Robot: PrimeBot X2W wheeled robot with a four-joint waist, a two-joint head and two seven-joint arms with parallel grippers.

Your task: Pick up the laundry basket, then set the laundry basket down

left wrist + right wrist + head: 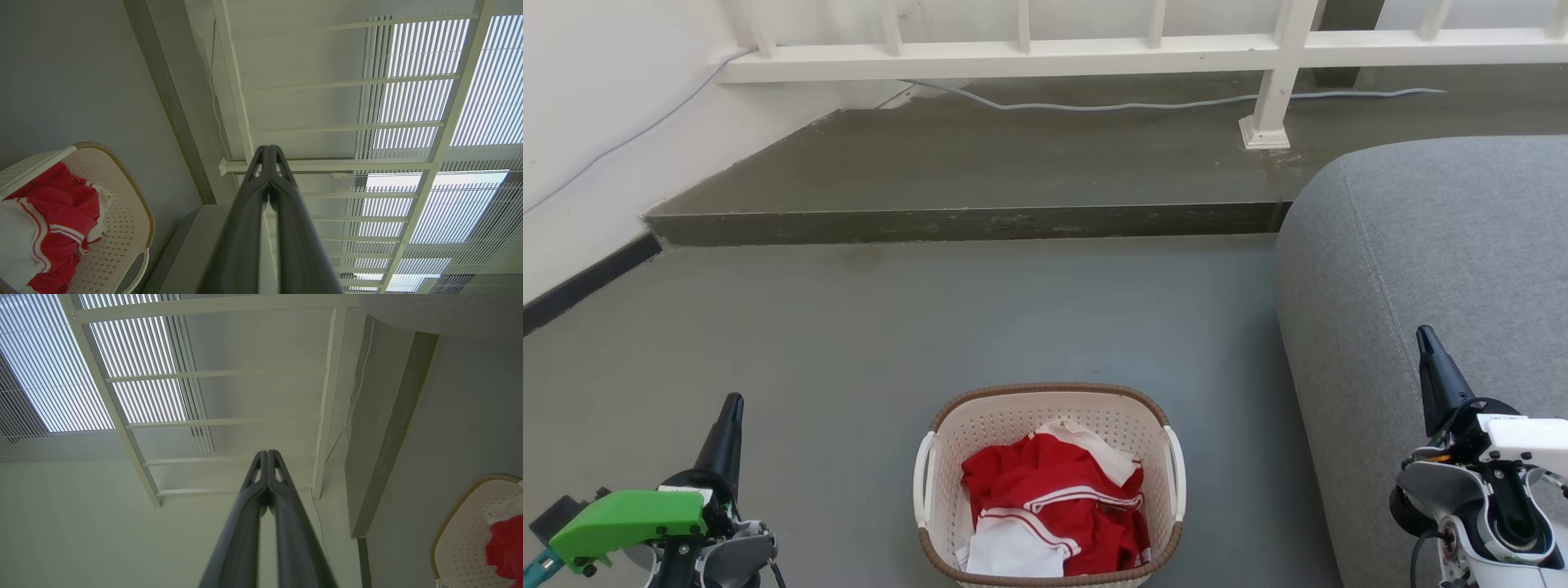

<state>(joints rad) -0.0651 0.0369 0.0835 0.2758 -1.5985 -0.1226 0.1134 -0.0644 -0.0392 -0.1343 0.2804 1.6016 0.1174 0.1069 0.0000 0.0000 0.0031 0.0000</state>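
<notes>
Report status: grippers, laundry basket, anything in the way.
Left gripper shut, empty. Right gripper shut, empty. Laundry basket on floor between them, clothes inside. Grey sofa close on right.

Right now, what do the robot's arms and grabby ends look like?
The left end effector and right end effector are each two long, dark, tapering fingers. The left wrist carries a bright green cover; the right wrist has a white cover.

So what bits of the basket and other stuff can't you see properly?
- Inside bottom of the laundry basket: head view, covered by the red and white clothes.
- How many clothes there are, and what kind: crumpled together, so I cannot tell.
- The basket's full shape in the left wrist view: cut off by the left and bottom edges.
- The rest of the grey sofa: head view, cut off by the right edge.
</notes>
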